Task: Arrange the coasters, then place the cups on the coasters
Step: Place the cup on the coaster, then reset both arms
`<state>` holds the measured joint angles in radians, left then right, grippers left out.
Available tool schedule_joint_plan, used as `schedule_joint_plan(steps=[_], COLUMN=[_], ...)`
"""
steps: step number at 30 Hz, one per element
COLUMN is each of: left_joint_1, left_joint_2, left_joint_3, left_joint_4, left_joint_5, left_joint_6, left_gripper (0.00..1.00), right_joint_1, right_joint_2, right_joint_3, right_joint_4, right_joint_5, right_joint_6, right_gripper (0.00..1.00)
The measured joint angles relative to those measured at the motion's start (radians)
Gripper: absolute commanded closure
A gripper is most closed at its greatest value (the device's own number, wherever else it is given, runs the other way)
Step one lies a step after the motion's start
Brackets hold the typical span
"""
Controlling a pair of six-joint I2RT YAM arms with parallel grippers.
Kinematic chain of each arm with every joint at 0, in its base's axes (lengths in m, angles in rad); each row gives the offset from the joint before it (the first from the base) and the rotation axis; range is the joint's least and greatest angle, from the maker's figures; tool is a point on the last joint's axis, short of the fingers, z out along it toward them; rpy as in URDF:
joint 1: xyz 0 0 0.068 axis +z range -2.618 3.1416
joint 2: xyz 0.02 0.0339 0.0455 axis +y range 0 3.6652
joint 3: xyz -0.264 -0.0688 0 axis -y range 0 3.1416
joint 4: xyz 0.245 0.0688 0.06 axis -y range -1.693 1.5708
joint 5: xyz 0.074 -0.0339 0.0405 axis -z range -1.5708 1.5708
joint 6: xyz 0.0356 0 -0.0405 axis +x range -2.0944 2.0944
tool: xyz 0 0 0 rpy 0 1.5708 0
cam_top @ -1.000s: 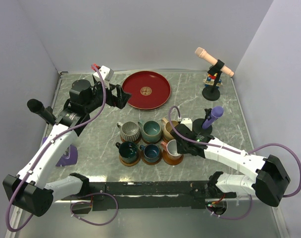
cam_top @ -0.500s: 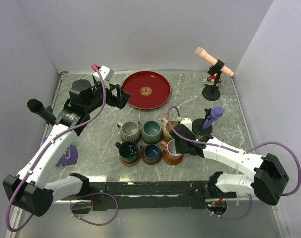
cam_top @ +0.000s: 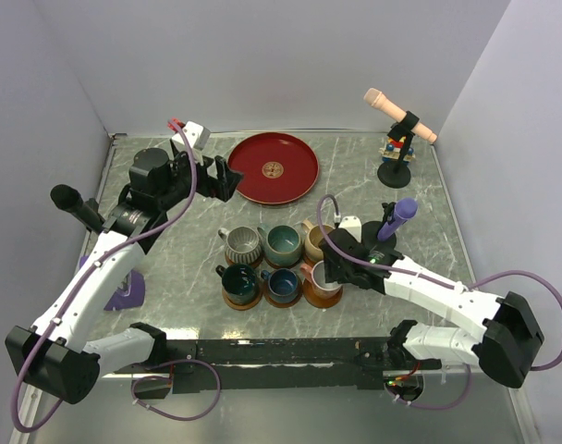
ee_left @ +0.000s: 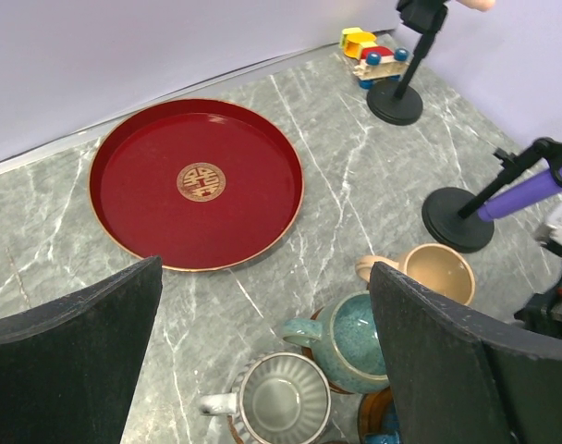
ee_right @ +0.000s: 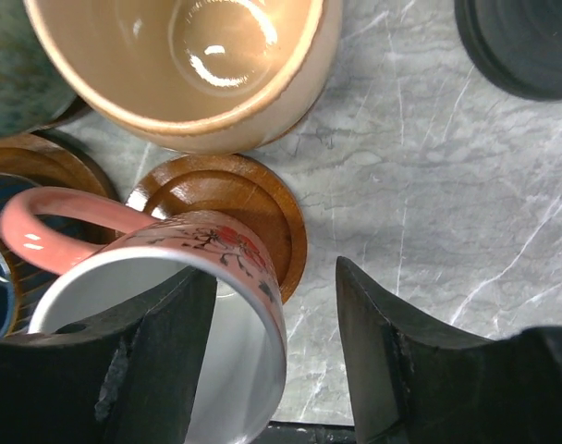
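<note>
Six cups stand in two rows on wooden coasters: grey ribbed [cam_top: 242, 245], teal [cam_top: 283, 242] and beige [cam_top: 316, 239] behind, dark green [cam_top: 237, 280], dark blue [cam_top: 282, 282] and pink [cam_top: 322, 277] in front. My right gripper [ee_right: 272, 277] is open over the pink cup [ee_right: 216, 250]. One finger is inside the white interior and the other is outside, clear of the wall. Under that cup lies its coaster [ee_right: 230, 199]. My left gripper [ee_left: 262, 277] hangs wide open and empty above the marble, behind the grey ribbed cup [ee_left: 276, 400] and teal cup [ee_left: 355, 338].
A large red plate [cam_top: 274, 167] lies at the back. A purple microphone on a black base [cam_top: 390, 222] stands just right of the beige cup. A peach microphone on its stand [cam_top: 398, 139] and small toys sit at the back right. A purple object [cam_top: 124, 291] is at the left edge.
My right gripper's jaws have spread apart, releasing the pink cup's wall. The cup stays on its coaster. The left arm has not moved.
</note>
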<state>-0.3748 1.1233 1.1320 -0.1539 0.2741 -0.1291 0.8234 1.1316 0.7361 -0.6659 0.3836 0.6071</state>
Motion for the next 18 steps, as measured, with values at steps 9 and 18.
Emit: schedule_joint_plan(steps=[9, 18], left_joint_1=[0.023, 0.111], left_joint_2=[0.000, -0.003], left_joint_3=[0.000, -0.005], left_joint_4=[0.000, 0.001], left_joint_5=[-0.016, 0.001], left_joint_6=[-0.029, -0.128], left_gripper=[0.03, 0.03], right_joint_1=[0.000, 0.000], right_joint_2=[-0.064, -0.178], right_joint_3=[0.037, 0.105], right_joint_4=[-0.009, -0.029], right_joint_5=[0.020, 0.050], right_joint_6=[-0.026, -0.105], right_gripper=[0.30, 0.22])
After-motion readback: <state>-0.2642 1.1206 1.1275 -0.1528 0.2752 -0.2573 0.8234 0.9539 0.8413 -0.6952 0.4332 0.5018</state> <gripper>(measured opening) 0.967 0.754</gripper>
